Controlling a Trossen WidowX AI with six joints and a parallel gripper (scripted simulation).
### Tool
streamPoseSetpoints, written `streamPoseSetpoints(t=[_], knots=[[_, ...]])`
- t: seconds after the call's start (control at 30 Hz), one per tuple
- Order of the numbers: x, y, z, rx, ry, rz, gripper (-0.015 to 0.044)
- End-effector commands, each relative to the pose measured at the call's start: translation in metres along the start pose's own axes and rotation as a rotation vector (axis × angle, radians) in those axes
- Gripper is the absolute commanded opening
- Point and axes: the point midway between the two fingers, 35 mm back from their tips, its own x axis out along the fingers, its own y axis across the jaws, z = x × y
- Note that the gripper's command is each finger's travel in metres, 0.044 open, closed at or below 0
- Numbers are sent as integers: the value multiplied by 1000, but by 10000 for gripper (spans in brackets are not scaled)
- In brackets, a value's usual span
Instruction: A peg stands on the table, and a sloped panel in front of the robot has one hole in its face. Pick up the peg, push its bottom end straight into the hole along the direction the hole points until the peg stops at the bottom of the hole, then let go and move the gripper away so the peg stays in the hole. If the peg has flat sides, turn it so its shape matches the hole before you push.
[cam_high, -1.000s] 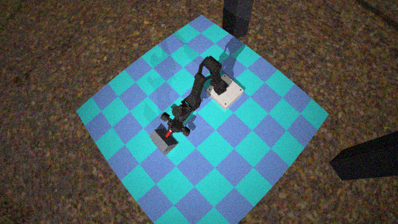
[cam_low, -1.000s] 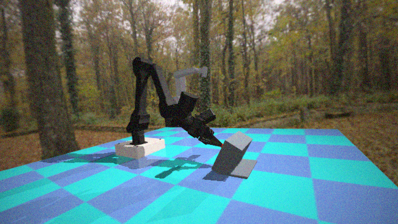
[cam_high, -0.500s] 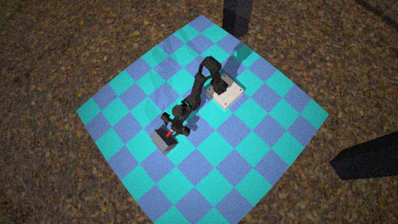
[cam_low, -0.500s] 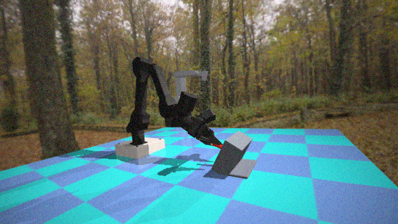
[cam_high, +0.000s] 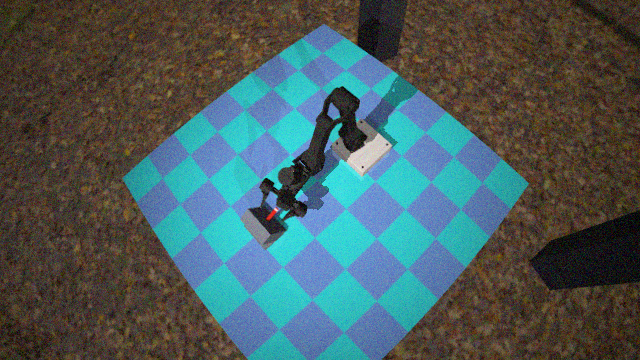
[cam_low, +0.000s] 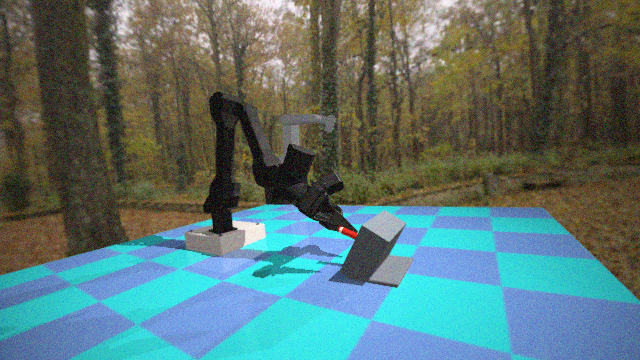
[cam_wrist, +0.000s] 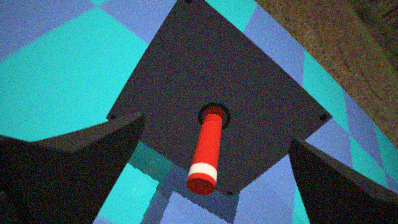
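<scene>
The red round peg (cam_high: 271, 215) (cam_low: 347, 232) (cam_wrist: 207, 147) with a white band near its outer end has its lower end in the round hole of the dark sloped panel (cam_high: 256, 227) (cam_low: 367, 250) (cam_wrist: 175, 70). A good length of it sticks out of the face; how deep its end sits is hidden. In the wrist view a dark gap shows around it at the hole's rim. My gripper (cam_high: 273, 213) (cam_wrist: 218, 132) is open wide, its fingers on either side of the peg and apart from it, close over the panel face.
The panel stands on a grey base plate (cam_low: 392, 272) on the blue and turquoise checkered table (cam_high: 345, 240) (cam_low: 440, 310). The arm's pale base block (cam_high: 370, 152) (cam_low: 215, 242) is behind the gripper. Dark posts (cam_high: 595, 255) stand beyond the table's edge.
</scene>
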Motion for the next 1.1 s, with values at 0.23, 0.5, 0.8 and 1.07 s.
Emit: streamPoseSetpoints(t=[0.23, 0.5, 0.8, 1.07], knots=[[-11, -1, 1, 0, 1, 0, 440], [-18, -1, 2, 0, 1, 0, 440], [-26, -2, 3, 0, 0, -1, 440], [-33, -2, 4, 0, 0, -1, 440]])
